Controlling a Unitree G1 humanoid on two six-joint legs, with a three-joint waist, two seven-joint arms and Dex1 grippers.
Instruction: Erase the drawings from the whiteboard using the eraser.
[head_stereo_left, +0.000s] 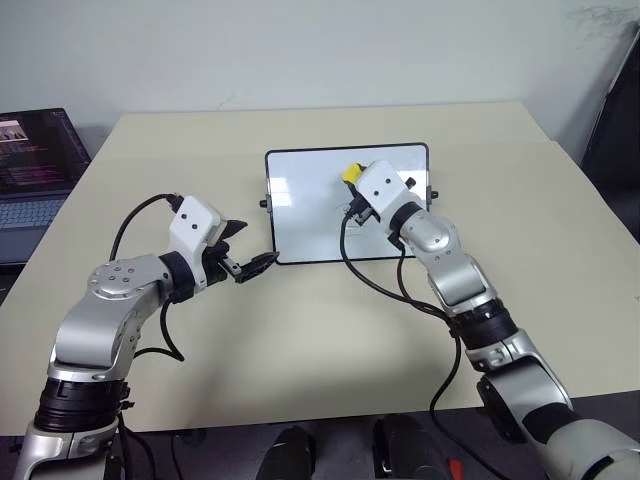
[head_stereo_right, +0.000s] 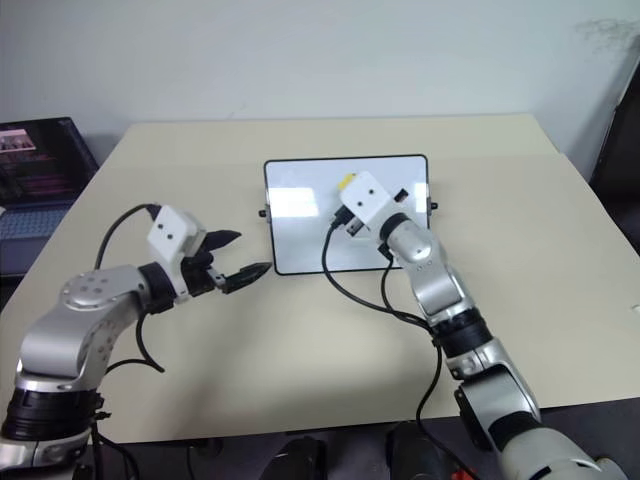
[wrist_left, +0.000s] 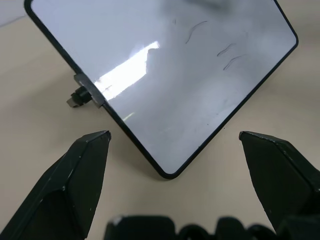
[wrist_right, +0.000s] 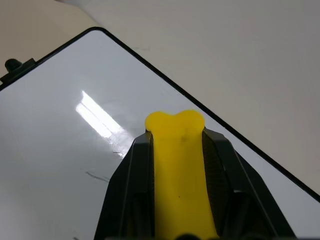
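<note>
**Eraser held in front of the whiteboard, left end effector open at the board's corner**

The right end effector (wrist_right: 177, 150) is clamped on the eraser (wrist_right: 179, 165), its two black fingers (wrist_right: 132, 175) pressed against the block's long sides so that the bright yellow end sticks out past the tips. In the right wrist view the yellow nose has a slightly notched, rounded front and sits in front of the glossy white surface, close to the board's top edge. From the head views the right arm reaches forward and inward across the desk (head_stereo_left: 560, 230), forearm stretched, wrist roughly level, with the white wrist housing in front of the right half of the whiteboard (head_stereo_left: 300, 210) and a black cable looping down from it over the board's lower edge.

The left end effector (head_stereo_left: 243, 254) stands open with nothing between its fingers. It points toward the board's lower left corner, just short of the frame; in the left wrist view the two dark fingertips (wrist_left: 92, 150) are spread wide with that rounded corner between them. The left arm is bent at the elbow, forearm angled inward and slightly down.

The whiteboard stands propped up in the middle of the desk, thin black frame, rounded corners, a small black knob (wrist_left: 79, 96) on its side. The drawings (wrist_left: 227, 55) are a few faint, thin dark strokes: one curved line and a pair of short dashes, with a bright reflection streak nearby. A laptop (head_stereo_left: 35, 170) sits open off the desk's left edge.
</note>
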